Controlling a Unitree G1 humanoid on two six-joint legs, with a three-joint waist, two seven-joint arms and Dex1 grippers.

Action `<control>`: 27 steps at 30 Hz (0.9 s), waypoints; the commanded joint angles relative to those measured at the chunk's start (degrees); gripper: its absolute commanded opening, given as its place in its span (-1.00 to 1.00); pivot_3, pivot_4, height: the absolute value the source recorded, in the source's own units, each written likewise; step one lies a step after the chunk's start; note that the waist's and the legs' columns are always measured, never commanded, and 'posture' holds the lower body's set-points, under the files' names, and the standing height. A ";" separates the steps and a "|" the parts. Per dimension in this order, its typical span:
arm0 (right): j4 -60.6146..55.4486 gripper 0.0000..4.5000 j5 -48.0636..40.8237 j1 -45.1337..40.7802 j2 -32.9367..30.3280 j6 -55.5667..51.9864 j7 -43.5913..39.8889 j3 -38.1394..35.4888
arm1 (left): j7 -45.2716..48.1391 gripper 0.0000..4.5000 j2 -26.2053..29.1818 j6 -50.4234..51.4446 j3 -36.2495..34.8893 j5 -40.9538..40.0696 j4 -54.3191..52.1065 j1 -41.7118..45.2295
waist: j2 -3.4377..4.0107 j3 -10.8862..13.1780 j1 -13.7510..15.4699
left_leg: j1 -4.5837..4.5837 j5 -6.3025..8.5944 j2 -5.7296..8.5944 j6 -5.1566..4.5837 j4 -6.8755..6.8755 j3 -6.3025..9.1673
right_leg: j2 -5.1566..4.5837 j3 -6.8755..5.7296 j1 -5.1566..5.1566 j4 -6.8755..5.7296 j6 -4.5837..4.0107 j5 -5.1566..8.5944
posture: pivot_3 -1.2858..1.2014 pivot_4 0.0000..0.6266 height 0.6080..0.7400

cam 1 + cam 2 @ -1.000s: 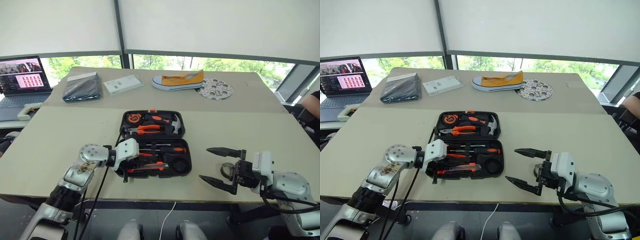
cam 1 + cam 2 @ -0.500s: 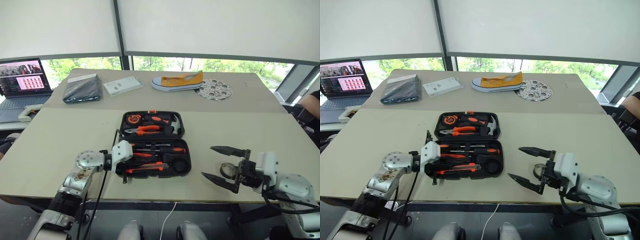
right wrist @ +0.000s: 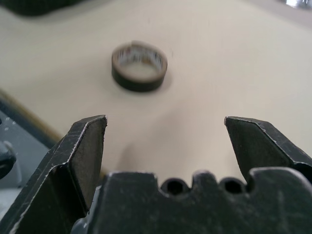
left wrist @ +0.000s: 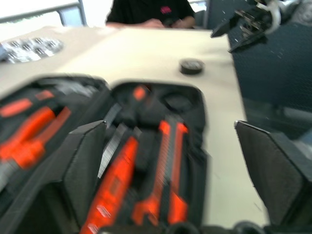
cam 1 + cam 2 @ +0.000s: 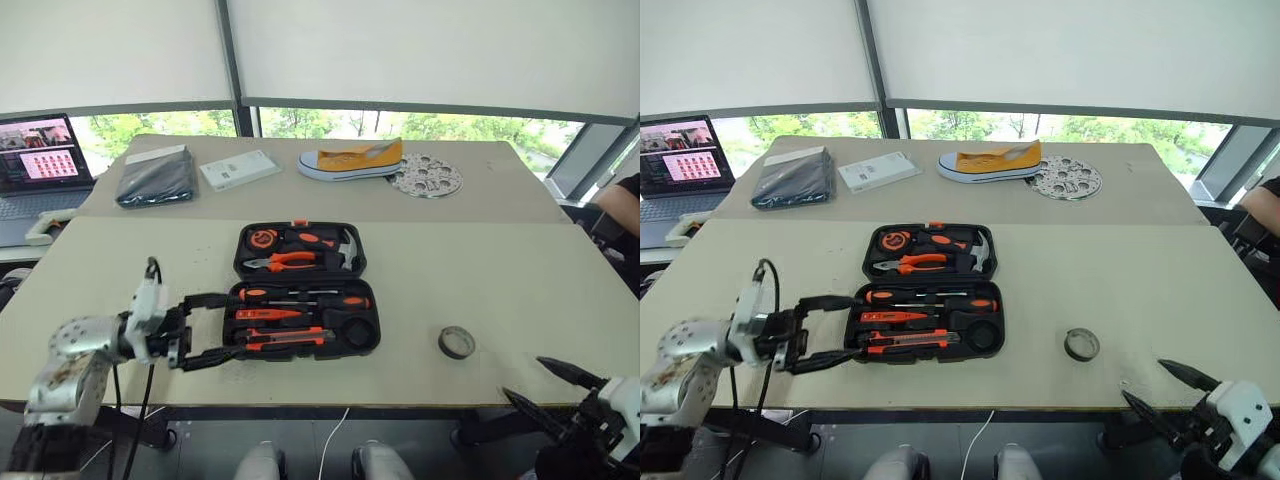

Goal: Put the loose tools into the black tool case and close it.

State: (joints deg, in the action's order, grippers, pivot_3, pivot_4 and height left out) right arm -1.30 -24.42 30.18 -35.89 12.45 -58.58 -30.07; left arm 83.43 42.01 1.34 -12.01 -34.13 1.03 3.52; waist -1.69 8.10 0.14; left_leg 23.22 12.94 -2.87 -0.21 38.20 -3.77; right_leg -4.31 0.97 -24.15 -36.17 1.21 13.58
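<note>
The near surface (image 5: 500, 270) carries the open black tool case (image 5: 305, 290) and a tape roll (image 5: 457, 342). The far one holds a shoe (image 5: 350, 160), pouch (image 5: 155, 178) and box (image 5: 239, 169).

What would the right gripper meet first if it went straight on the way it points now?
Probably the small black tape roll lying loose on the beige table; the open right gripper points at it, with bare tabletop between.

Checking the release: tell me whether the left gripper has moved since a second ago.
Yes. The left gripper has drawn back leftward off the black tool case, fingers now open beside its left edge.
</note>
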 commanded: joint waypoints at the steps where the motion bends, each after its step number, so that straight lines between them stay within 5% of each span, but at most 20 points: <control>1: -6.37 1.00 -2.03 1.83 -0.83 -1.87 0.42 -1.74 | 2.44 0.99 0.10 -1.95 -2.46 -1.96 0.56 -1.06 | 0.03 0.02 0.07 | 0.00 0.00 -0.02 0.00 0.00 0.01 | -0.02 0.00 -0.01 0.00 0.00 0.00 | 0.03 -0.52 1.00; 6: -20.08 1.00 -3.90 0.54 -9.28 -17.25 2.41 0.52 | 0.99 0.99 -2.81 -0.19 -0.89 -3.68 -3.76 -1.19 | 0.07 0.05 0.01 | -0.02 0.00 -0.01 0.00 0.01 0.13 | -0.15 0.20 0.00 0.03 0.17 -0.11 | 0.03 -0.52 1.00; 13: -26.51 1.00 -3.29 -12.86 -23.27 -40.84 4.74 11.89 | 1.76 0.99 -5.32 -2.65 3.43 -0.98 -6.41 -1.59 | -0.10 0.08 0.29 | 0.03 -0.01 0.05 -0.01 0.01 -0.08 | 0.01 0.12 -0.04 0.10 0.03 -0.13 | 0.03 -0.52 1.00; 22: -21.94 1.00 4.64 -23.86 -26.58 -47.41 6.61 25.21 | -0.41 0.99 -6.15 -2.85 4.67 -0.64 -9.04 -1.68 | -0.16 0.11 0.60 | 0.33 0.07 0.17 -0.09 -0.03 -0.03 | -0.05 0.01 -0.09 0.30 0.15 -0.15 | 0.03 -0.52 1.00; 27: -20.40 0.35 6.55 -28.25 -25.24 -47.24 6.22 28.97 | -1.29 1.00 -6.36 -3.07 4.99 -0.28 -9.57 -1.46 | -0.16 0.13 0.44 | 0.27 0.07 0.13 -0.10 -0.03 -0.04 | 0.01 0.01 -0.08 0.27 0.27 -0.09 | 0.03 -0.52 1.00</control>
State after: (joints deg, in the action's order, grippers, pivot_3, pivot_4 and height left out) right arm -21.26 -18.71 3.07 -61.22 -35.00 -52.26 -1.06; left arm 82.58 35.72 -0.95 -6.88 -33.94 -6.94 1.84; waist -1.85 8.23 0.58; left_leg 23.47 13.00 -2.74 -0.30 38.17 -3.80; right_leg -4.30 0.98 -24.23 -35.92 1.47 13.49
